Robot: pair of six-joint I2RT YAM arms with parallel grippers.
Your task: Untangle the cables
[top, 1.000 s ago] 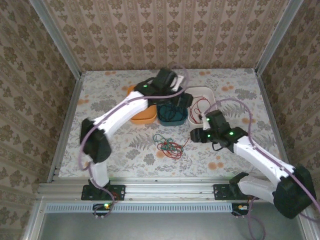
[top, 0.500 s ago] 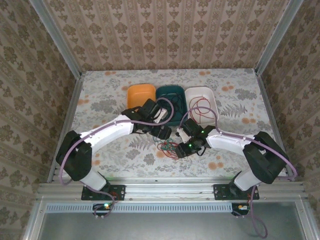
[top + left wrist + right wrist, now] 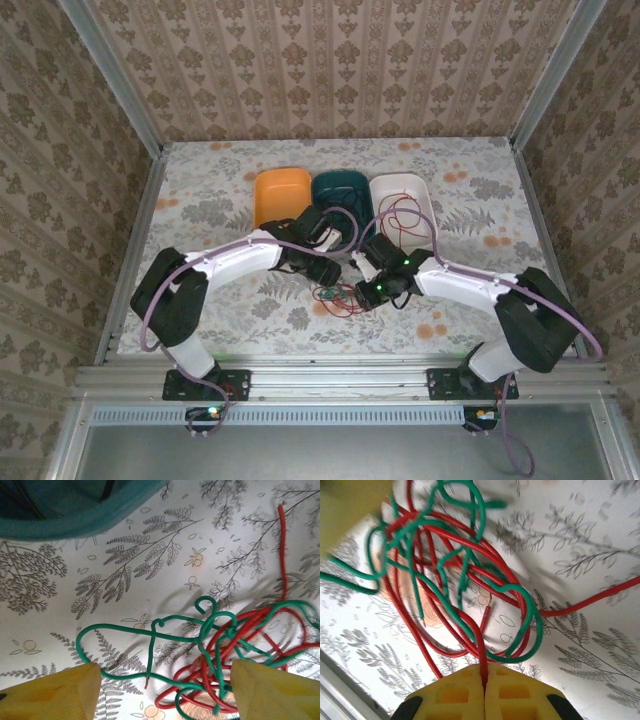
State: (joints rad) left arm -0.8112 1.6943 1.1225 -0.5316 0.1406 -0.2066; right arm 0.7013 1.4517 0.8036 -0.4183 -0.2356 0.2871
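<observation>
Bins, three: orange bin (image 3: 278,190), one; teal bin (image 3: 342,186), one; white bin (image 3: 398,184), one.
Robot arms, two: left arm (image 3: 235,255), right arm (image 3: 470,285).
Cable tangle (image 3: 336,295), one, of red and green strands; strand number unclear.
Red cable (image 3: 404,212) in white bin, at least one.

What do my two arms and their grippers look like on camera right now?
Both arms have white links with black joints: left arm, right arm. A lilac hose runs along each. The left gripper and right gripper have blocky yellow fingers; the right's show square recesses.
</observation>
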